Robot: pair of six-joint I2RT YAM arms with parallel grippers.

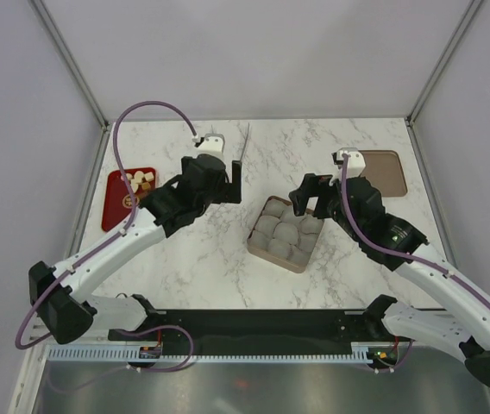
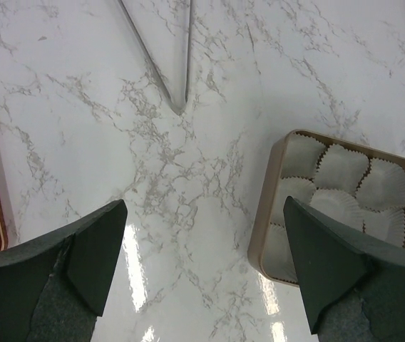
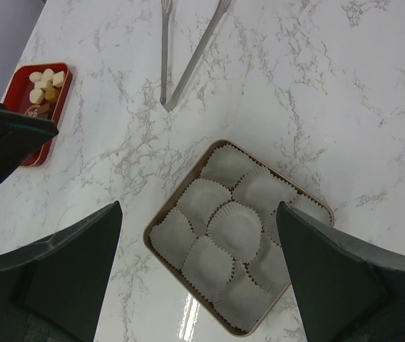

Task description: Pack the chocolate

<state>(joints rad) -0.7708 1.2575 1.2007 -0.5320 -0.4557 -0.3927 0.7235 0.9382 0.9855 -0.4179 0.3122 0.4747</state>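
Left gripper: jaws stood wide apart, empty, over bare marble between the red tray and the box. Right gripper: jaws wide apart, empty, above the box.

Risks, as judged:
- A reaching arm could nudge the box askew.
- The tongs, which lay flat beyond the box, could slip from broad fingers.
- The paper cups could tip under a dropped piece.
- The chocolate, all on the tray, could be crushed or roll.

Obscured: the left wrist view cut off the tray, and dark pieces were hard to make out.
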